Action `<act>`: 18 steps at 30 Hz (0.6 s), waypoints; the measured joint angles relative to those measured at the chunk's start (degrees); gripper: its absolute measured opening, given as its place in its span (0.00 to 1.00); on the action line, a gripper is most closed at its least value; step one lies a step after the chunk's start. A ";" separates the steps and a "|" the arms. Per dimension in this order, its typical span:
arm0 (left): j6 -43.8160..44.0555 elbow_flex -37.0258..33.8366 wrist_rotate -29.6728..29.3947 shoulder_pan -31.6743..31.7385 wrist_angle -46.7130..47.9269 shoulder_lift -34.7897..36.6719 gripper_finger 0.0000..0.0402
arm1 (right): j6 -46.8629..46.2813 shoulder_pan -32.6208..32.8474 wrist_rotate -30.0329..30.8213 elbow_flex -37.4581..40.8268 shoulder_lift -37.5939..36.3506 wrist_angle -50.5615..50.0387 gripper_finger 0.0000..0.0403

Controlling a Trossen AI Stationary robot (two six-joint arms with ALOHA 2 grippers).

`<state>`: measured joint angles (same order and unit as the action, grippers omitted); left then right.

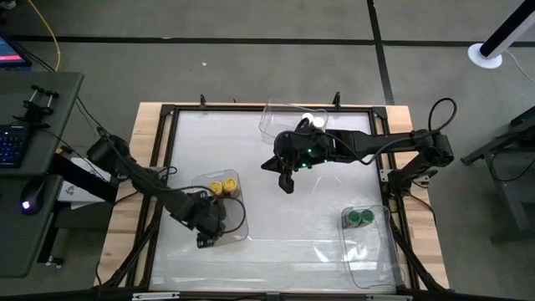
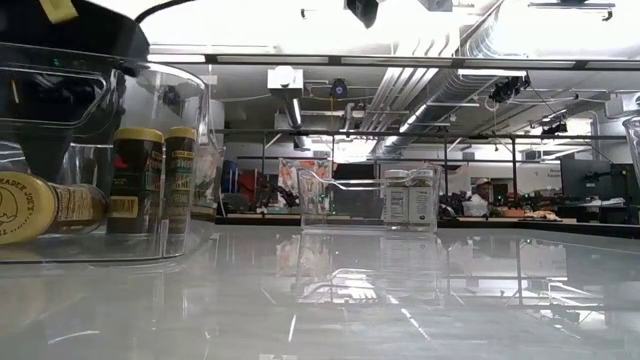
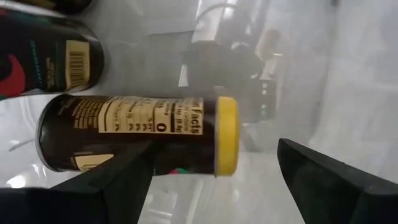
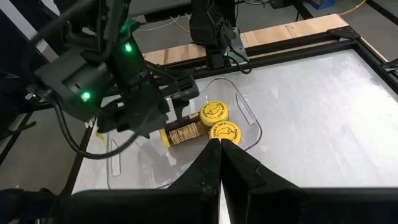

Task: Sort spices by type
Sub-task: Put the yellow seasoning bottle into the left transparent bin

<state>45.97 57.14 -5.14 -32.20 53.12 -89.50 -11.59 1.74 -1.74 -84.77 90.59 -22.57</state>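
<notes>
My left gripper [image 1: 207, 227] is open inside a clear bin [image 1: 240, 219] at the table's near left. Its fingers are above a yellow-lidded spice jar [image 3: 137, 134] that lies on its side on the bin floor. Two more yellow-lidded jars [image 1: 221, 186] stand upright in the same bin. My right gripper [image 1: 287, 181] is shut and empty above the table's middle. Two white-lidded jars [image 2: 410, 195] stand in a far bin [image 1: 276, 117]. Two green-lidded jars [image 1: 361, 219] stand in a bin at the near right. My left gripper: one finger [image 3: 106, 180] shows in front of the lying jar's body, the other stands apart past the yellow lid [image 3: 227, 134]. I cannot tell whether the near finger touches the jar.
The right bin [image 1: 372, 251] has free floor on the near side of the green jars. The white table top [image 1: 276, 226] lies between the three bins. A black frame [image 1: 167, 113] runs around the table. A keyboard and mouse sit on a side desk [image 1: 25, 142] at the left.
</notes>
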 joint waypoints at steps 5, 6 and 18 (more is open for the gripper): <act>0.86 0.00 -2.34 0.35 0.11 -1.25 0.81 | -0.03 0.02 0.00 0.00 0.00 -0.29 0.00; 0.88 0.01 -2.67 0.35 0.11 -1.55 0.81 | -0.05 0.02 0.00 0.00 0.00 -0.41 0.00; 0.58 0.04 -6.04 0.30 0.24 -2.53 0.33 | -0.11 0.02 0.00 0.00 0.00 -0.54 0.00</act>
<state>46.55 57.19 -11.18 -31.90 53.37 -92.03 -11.70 1.76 -1.74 -84.77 90.59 -23.11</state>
